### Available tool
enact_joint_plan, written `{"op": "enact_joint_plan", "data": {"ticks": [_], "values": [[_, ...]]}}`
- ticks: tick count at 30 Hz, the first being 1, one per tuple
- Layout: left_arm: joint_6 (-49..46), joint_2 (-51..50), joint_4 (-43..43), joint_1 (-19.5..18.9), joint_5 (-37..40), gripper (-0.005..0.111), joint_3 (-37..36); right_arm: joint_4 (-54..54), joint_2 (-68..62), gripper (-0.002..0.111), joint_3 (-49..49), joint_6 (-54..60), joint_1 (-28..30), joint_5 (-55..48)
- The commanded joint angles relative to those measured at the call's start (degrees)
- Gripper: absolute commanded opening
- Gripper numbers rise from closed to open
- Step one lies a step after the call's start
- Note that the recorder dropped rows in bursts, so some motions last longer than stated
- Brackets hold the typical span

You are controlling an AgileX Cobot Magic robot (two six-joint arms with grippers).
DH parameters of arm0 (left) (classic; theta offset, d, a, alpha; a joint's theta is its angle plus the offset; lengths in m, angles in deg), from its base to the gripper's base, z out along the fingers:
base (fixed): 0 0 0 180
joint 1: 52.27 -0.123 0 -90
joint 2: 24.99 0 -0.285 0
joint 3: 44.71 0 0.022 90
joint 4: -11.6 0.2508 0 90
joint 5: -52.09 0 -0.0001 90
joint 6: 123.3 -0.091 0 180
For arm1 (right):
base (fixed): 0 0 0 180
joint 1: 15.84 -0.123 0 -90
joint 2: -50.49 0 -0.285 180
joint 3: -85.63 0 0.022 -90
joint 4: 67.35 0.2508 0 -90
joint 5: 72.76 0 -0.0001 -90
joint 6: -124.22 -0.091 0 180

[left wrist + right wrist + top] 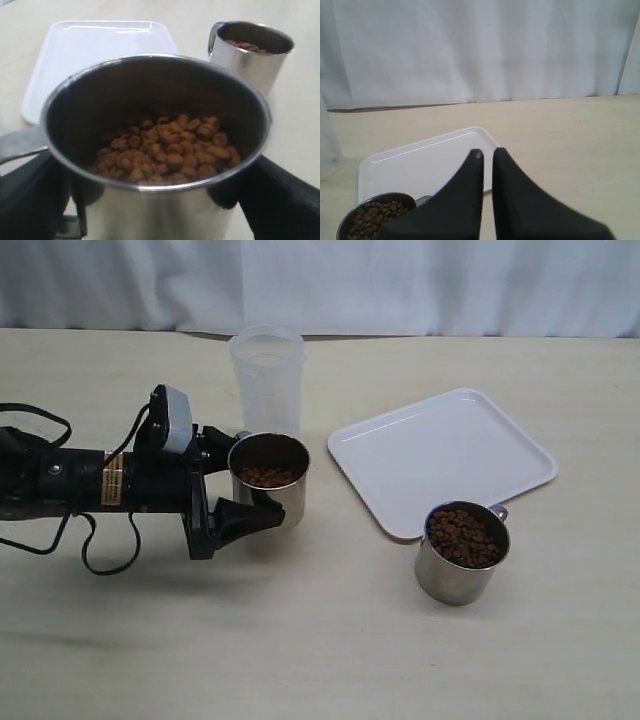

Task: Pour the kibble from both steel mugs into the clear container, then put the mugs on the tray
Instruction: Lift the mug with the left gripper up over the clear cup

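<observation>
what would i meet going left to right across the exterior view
left arm → left steel mug → tray; the clear container and the other steel mug overlap these, so they are left out

Left gripper (258, 478) clasps left mug (287, 503), part-filled with kibble (266, 477), just in front of clear container (267, 375). Right mug (455, 580), full, at tray (440, 455) near edge.

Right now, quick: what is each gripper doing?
Left gripper: closed on a steel mug.
Right gripper: shut, holding nothing.
</observation>
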Motion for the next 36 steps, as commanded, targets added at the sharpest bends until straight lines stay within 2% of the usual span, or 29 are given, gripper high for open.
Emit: {"op": "enact_joint_plan", "data": {"ticks": [1,8,15,21,26,32,36], "values": [[4.5,4.5,2.3,-0.1,-1.9,0.0,0.3,-0.2,0.2,0.005,0.3,0.3,-0.2,0.0],[8.1,11.2,4.2,-0.9,-1.0,0.0,0.3,-0.2,0.2,0.005,0.3,0.3,-0.2,0.0],[13.9,19.0,6.5,-6.7,-0.8,0.0,0.3,-0.2,0.2,0.005,0.3,0.3,-0.2,0.0],[13.7,25.1,1.4,-10.2,0.8,0.0,0.4,-0.2,0.2,0.005,0.3,0.3,-0.2,0.0],[13.7,27.6,1.2,-10.5,8.5,0.0,0.4,-0.2,0.2,0.005,0.3,0.3,-0.2,0.0],[14.8,27.6,-1.4,-10.5,8.5,0.0,0.5,-0.2,0.2,0.005,0.3,0.3,-0.2,0.0],[17.3,27.6,0.7,-10.5,11.1,0.0,4.0,-0.2,0.2,0.005,0.3,0.3,-0.2,0.0]]}}
